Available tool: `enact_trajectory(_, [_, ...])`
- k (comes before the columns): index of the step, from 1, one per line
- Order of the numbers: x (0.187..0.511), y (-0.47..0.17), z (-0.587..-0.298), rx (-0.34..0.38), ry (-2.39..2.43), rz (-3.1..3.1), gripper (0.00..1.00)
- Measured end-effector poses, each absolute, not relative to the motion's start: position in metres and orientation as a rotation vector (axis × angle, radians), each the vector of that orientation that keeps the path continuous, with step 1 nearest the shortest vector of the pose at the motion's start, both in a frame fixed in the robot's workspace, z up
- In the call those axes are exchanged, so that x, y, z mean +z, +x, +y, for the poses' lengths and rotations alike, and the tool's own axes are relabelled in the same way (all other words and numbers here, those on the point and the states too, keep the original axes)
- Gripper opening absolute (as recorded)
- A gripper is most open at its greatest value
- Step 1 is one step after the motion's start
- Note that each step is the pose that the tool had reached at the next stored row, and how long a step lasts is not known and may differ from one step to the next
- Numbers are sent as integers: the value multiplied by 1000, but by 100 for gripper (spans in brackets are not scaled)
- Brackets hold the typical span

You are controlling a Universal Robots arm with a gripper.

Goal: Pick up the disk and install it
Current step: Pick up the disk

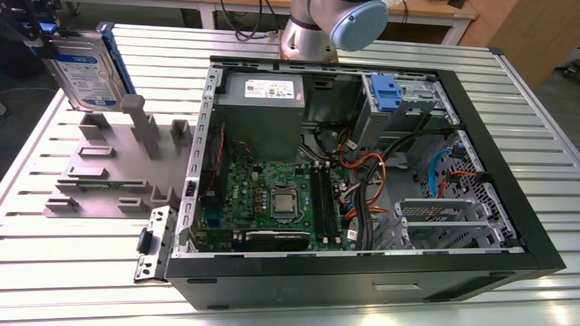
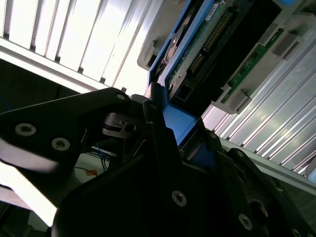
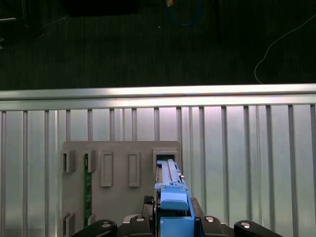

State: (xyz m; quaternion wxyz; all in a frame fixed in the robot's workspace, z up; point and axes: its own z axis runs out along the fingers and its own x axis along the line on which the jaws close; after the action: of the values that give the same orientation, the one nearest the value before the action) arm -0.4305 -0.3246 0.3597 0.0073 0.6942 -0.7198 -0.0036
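We held the disk (image 1: 86, 73) with the gripper (image 2: 167, 127) clamped on its blue-framed end. It hung upright, long axis pointing down from the jaws, over the grey holder (image 1: 91, 183) (the open case (image 1: 363, 285) lay well apart, toward the exterior view's right).

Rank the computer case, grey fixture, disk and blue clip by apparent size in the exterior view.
1. computer case
2. grey fixture
3. disk, held aloft, perhaps nearer the camera, so it may look bigger than it is
4. blue clip

Disk (image 3: 173, 201) (blue-framed) in claw (image 3: 173, 223), over grey fixture (image 3: 118, 149)
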Motion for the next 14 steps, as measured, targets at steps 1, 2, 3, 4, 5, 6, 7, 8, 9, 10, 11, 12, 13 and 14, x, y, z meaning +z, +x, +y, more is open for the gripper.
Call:
enact_trajectory(1, [360, -430, -325, -12, 2171, -2251, 37])
enact_trajectory(2, [360, -430, -325, -13, 2171, -2251, 37])
enact_trajectory(3, [360, -430, -325, -13, 2172, -2252, 37])
enact_trajectory(4, [360, -430, -325, -14, 2172, -2252, 37])
enact_trajectory(5, [360, -430, -325, -16, 2173, -2253, 37])
enact_trajectory(6, [360, -430, -325, -17, 2173, -2253, 37])
enact_trajectory(7, [360, -430, -325, -17, 2173, -2253, 37])
enact_trajectory(8, [360, -430, -325, -18, 2174, -2254, 37])
enact_trajectory(9, [360, -430, -325, -19, 2174, -2254, 37])
enact_trajectory(10, [360, -430, -325, -19, 2174, -2254, 37])
enact_trajectory(11, [360, -430, -325, -20, 2174, -2254, 37])
enact_trajectory(12, [360, -430, -325, -20, 2175, -2255, 37])
enact_trajectory(13, [360, -430, -325, -21, 2175, -2255, 37])
enact_trajectory(14, [360, -430, -325, -21, 2175, -2255, 37])
